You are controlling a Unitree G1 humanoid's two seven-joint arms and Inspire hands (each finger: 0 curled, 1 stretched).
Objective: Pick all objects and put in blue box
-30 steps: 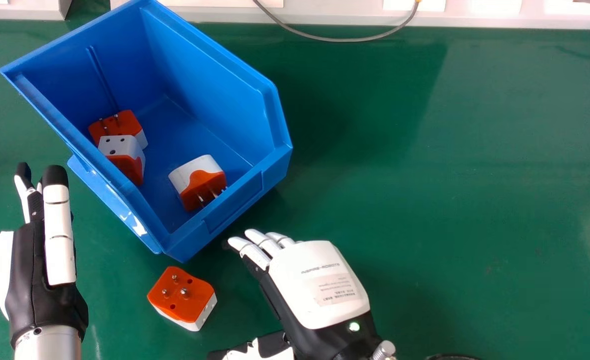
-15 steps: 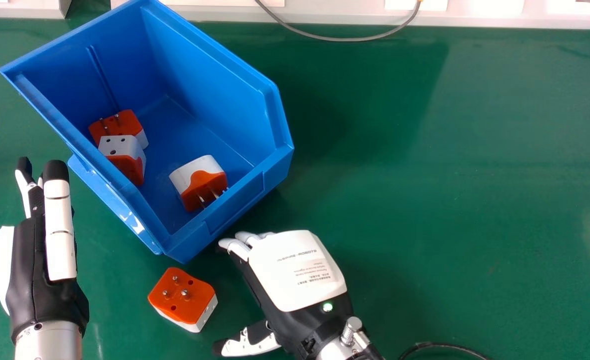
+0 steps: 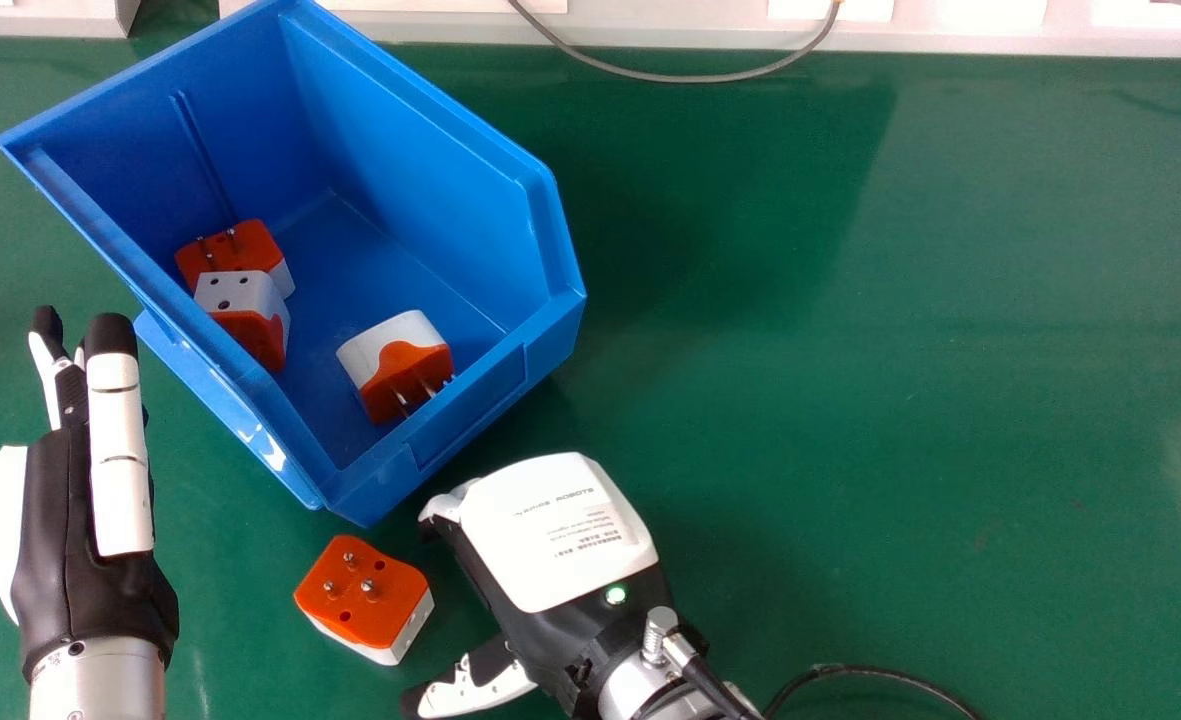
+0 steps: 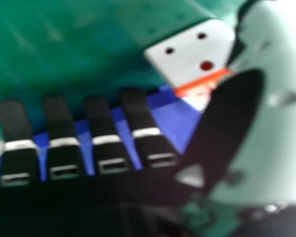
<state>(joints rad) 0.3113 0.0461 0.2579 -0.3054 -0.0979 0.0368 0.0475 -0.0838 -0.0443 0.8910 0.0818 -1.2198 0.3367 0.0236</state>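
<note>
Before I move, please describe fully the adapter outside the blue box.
The plug adapter looks like hard plastic: orange face up with three metal pins, white body below with small holes. It lies flat on the green table, near the blue box and left of the right hand, apparently touching neither.

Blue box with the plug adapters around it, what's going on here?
The robot's right hand is open beside an orange-and-white plug adapter on the green table, seemingly about to grasp it. Three more plug adapters lie inside the blue box. The left hand is open and empty at the head view's left.
</note>
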